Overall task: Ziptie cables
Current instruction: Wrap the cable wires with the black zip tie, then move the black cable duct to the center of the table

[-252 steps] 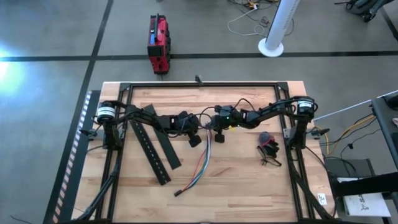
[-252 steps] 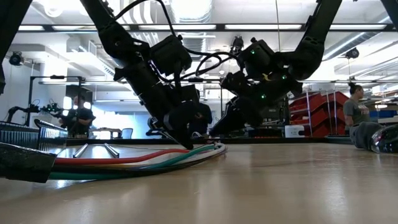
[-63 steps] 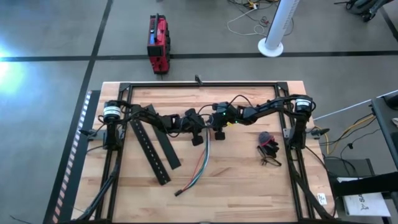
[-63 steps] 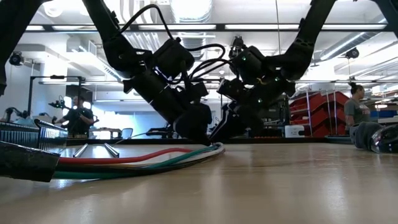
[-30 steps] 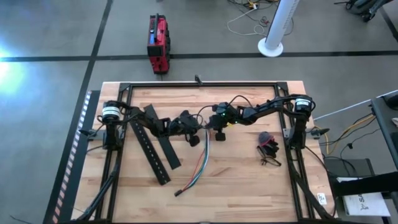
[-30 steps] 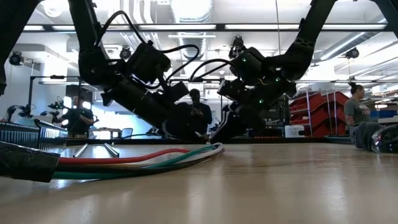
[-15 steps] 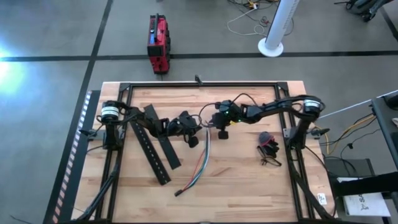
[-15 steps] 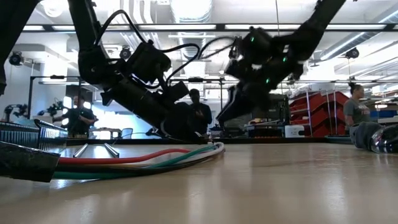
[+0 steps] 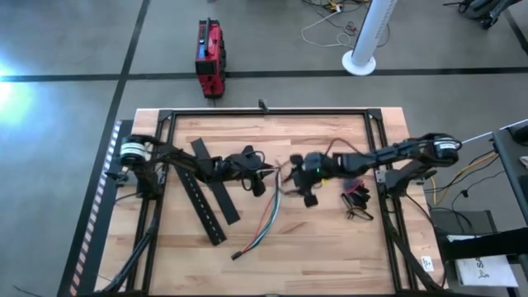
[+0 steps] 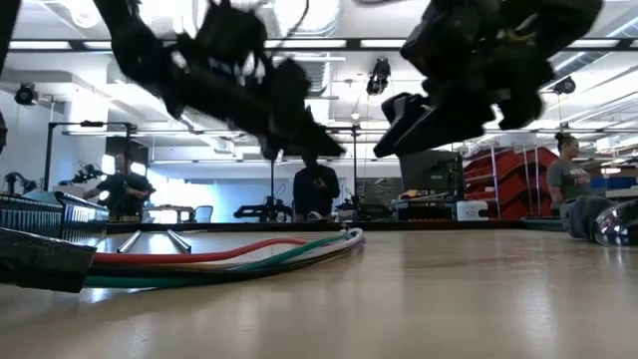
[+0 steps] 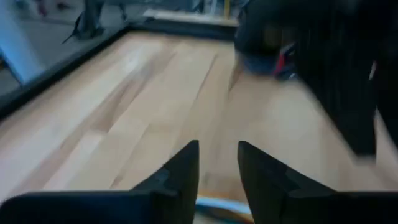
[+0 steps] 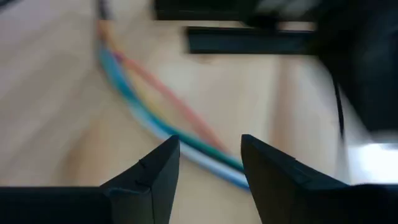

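Cables [image 9: 268,216] flat on table [image 9: 330,256], mid, running from centre toward near-left edge; far end fanned below both grippers. Left gripper [image 9: 257,186] reached in from left, raised over cables' far end, fingers [image 11: 180,171] apart w/ narrow gap, nothing pinched. Right gripper [image 9: 310,198] stretched in from right, lifted clear, fingers [image 12: 158,168] spread, empty. Low view only: both grippers raised off table, 3 people beyond. High view: 2 black bars, 1 slotted, left of cables, dark glove and safety glasses right.
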Controlling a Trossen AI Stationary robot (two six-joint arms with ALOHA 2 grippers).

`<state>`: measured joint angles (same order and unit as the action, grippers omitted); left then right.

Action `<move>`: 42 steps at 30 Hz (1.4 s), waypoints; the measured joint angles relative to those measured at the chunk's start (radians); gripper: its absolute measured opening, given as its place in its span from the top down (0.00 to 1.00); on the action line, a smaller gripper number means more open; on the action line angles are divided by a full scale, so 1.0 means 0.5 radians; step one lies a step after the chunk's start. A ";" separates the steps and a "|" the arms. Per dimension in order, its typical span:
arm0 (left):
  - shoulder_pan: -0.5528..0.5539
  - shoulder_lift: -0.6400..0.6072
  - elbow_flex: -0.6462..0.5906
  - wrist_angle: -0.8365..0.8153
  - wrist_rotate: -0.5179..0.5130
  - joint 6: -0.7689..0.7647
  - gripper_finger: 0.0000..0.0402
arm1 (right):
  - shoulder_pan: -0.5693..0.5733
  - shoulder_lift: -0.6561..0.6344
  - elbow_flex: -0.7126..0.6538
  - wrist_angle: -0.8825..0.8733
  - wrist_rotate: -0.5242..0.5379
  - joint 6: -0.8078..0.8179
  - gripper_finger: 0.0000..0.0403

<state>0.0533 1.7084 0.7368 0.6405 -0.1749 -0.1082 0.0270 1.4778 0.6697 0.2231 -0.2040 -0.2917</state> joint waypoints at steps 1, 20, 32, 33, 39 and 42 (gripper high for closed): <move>-0.027 -0.059 0.018 -0.046 0.000 0.013 0.75 | 0.073 0.018 -0.016 0.053 0.034 0.046 0.61; -0.813 -0.139 0.083 -0.929 -0.764 -0.685 0.83 | 0.625 0.200 -0.037 0.190 1.023 0.601 0.63; -0.774 0.597 0.438 -0.872 -0.440 -0.679 0.84 | 0.539 0.888 0.263 0.489 1.022 0.571 0.69; -0.771 0.624 0.483 -0.926 -0.437 -0.637 0.84 | 0.526 0.901 0.293 0.454 1.017 0.556 0.70; -0.769 0.635 0.778 -1.453 -0.473 -0.589 0.86 | 0.484 0.783 0.425 -0.034 1.007 0.589 0.75; -0.777 0.607 0.858 -1.663 -0.483 -0.590 0.88 | 0.478 0.678 0.429 -0.223 1.065 0.660 0.77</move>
<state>-0.3351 2.0119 1.1658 -0.1913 -0.4166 -0.4031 0.2662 1.8170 0.8844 0.1115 0.3286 0.0382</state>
